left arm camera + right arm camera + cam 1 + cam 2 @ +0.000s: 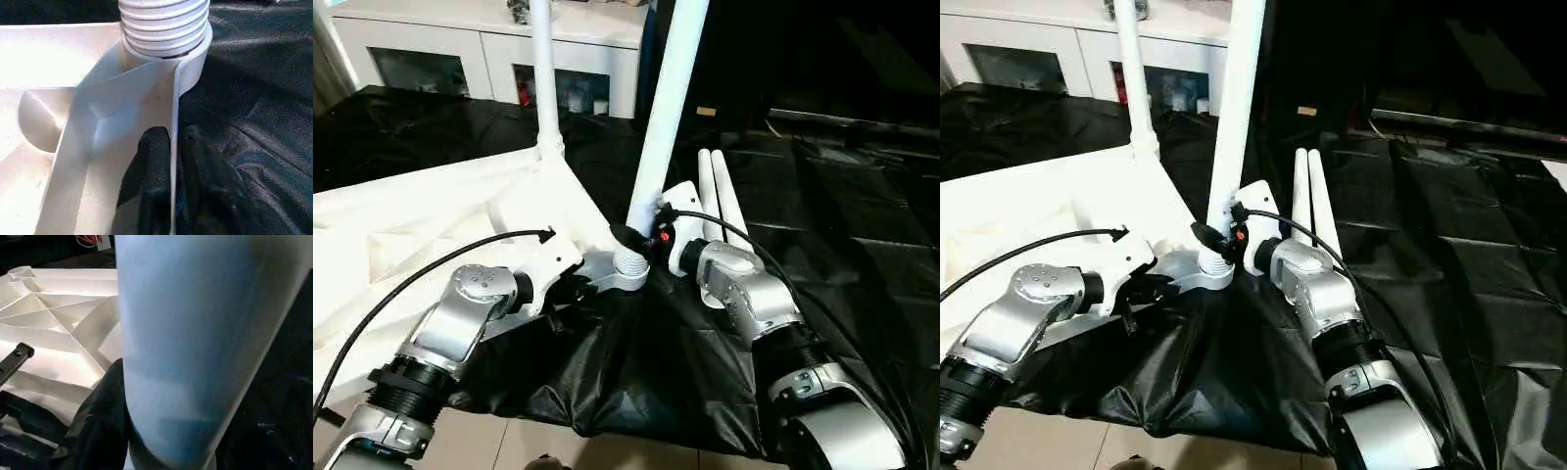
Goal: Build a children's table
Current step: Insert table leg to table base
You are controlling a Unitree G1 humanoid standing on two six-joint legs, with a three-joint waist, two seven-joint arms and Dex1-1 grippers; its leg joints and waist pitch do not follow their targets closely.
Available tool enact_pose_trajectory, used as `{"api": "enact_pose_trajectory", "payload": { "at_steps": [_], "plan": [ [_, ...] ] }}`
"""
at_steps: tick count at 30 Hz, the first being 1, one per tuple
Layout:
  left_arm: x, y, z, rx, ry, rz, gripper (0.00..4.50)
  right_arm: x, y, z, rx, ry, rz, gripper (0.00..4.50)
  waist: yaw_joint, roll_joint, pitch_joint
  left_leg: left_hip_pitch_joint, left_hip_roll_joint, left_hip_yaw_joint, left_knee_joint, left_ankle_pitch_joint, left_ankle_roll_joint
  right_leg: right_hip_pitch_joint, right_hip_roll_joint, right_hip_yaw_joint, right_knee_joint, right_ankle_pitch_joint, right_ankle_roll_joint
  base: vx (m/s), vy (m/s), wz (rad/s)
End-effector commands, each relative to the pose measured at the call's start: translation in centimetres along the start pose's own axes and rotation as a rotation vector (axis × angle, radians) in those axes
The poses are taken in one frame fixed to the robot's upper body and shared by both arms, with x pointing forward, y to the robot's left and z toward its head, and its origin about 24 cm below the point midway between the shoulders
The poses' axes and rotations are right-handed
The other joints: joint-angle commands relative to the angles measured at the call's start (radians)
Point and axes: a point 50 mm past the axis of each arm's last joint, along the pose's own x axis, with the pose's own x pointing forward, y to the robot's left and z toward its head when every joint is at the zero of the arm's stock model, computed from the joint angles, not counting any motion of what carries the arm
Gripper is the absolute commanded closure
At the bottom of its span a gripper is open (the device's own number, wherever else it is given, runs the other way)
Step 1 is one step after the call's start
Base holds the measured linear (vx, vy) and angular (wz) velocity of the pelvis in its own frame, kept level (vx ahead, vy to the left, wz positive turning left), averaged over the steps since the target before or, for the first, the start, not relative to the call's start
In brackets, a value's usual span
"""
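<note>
Here the upturned table top [431, 225] lies on black sheeting, one leg [544, 78] already standing in its far corner. The left tool [171, 196] is clamped on the rim by the near socket [628, 269]; the right tool [646, 233] is closed round the second leg [671, 108], whose threads look only part-seated. A tilted leg could cross-thread or pop out
</note>
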Motion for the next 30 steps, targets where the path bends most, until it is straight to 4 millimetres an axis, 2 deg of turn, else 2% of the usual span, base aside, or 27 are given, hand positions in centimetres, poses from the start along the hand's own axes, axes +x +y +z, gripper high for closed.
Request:
{"api": "enact_pose_trajectory", "payload": {
  "at_steps": [1,2,4,5,13,14,15,16,22,30],
  "plan": [
    [0.0,-0.4,-2.0,-0.057,0.079,-0.010,4.39,-0.3,-0.6,-0.5,-0.003,0.021,-0.026,2.61,-0.004,0.006,-0.062,0.013,0.057,-0.024,-0.078,-0.185,-0.021,0.042,-0.090,0.054,-0.085,-0.182,-0.180,0.000,0.000,0.00],
    [0.0,-0.5,-2.0,-0.059,0.079,-0.011,4.46,-0.4,-0.6,-0.5,-0.002,0.021,-0.026,2.61,-0.006,0.001,-0.061,0.013,0.058,-0.024,-0.078,-0.182,-0.020,0.042,-0.090,0.054,-0.085,-0.180,-0.180,0.000,0.000,0.00],
    [-0.1,-0.5,-2.0,-0.062,0.081,-0.009,4.50,-0.3,-0.6,-0.5,-0.004,0.024,-0.023,2.61,-0.009,-0.001,-0.061,0.013,0.058,-0.023,-0.078,-0.176,-0.016,0.041,-0.091,0.054,-0.084,-0.184,-0.181,0.000,0.000,0.00],
    [-0.2,-0.5,-2.0,-0.063,0.081,-0.009,4.50,-0.3,-0.6,-0.5,-0.004,0.025,-0.023,2.61,-0.009,0.002,-0.061,0.015,0.058,-0.023,-0.078,-0.177,-0.016,0.040,-0.092,0.054,-0.084,-0.188,-0.180,0.000,0.000,0.00],
    [-0.5,-0.8,-2.0,-0.047,0.068,-0.008,4.50,-0.2,-0.3,-0.3,-0.015,0.021,-0.013,2.61,-0.019,0.004,-0.061,0.014,0.058,-0.024,-0.079,-0.185,-0.018,0.041,-0.088,0.055,-0.085,-0.167,-0.185,0.000,0.000,0.00],
    [-0.5,-0.8,-2.0,-0.048,0.063,-0.005,4.50,-0.2,-0.3,-0.3,-0.014,0.020,-0.014,2.61,-0.019,0.011,-0.061,0.015,0.057,-0.024,-0.078,-0.191,-0.020,0.040,-0.089,0.055,-0.085,-0.172,-0.186,0.000,0.000,0.00],
    [-0.5,-0.8,-2.0,-0.050,0.061,-0.004,4.50,-0.2,-0.2,-0.3,-0.014,0.019,-0.015,2.61,-0.019,0.011,-0.061,0.015,0.057,-0.024,-0.079,-0.194,-0.022,0.040,-0.088,0.055,-0.086,-0.171,-0.186,0.000,0.000,0.00],
    [-0.6,-0.8,-1.9,-0.049,0.058,-0.006,4.50,-0.2,-0.2,-0.3,-0.012,0.017,-0.016,2.61,-0.021,0.009,-0.061,0.015,0.058,-0.024,-0.080,-0.198,-0.024,0.040,-0.087,0.055,-0.086,-0.173,-0.185,0.000,0.000,0.00],
    [-0.5,-0.7,-1.6,-0.050,0.048,-0.004,4.50,-0.6,-0.4,-0.4,-0.005,0.006,-0.026,2.61,-0.021,0.010,-0.061,0.016,0.058,-0.024,-0.081,-0.201,-0.028,0.041,-0.087,0.055,-0.084,-0.156,-0.191,0.000,0.000,0.00],
    [-0.2,-0.6,-1.3,-0.048,0.037,0.016,4.50,-1.8,-1.2,0.0,0.029,-0.102,-0.074,2.61,-0.018,0.006,-0.059,0.016,0.059,-0.024,-0.082,-0.205,-0.022,0.039,-0.088,0.056,-0.088,-0.175,-0.184,0.000,0.000,0.00]
  ]
}}
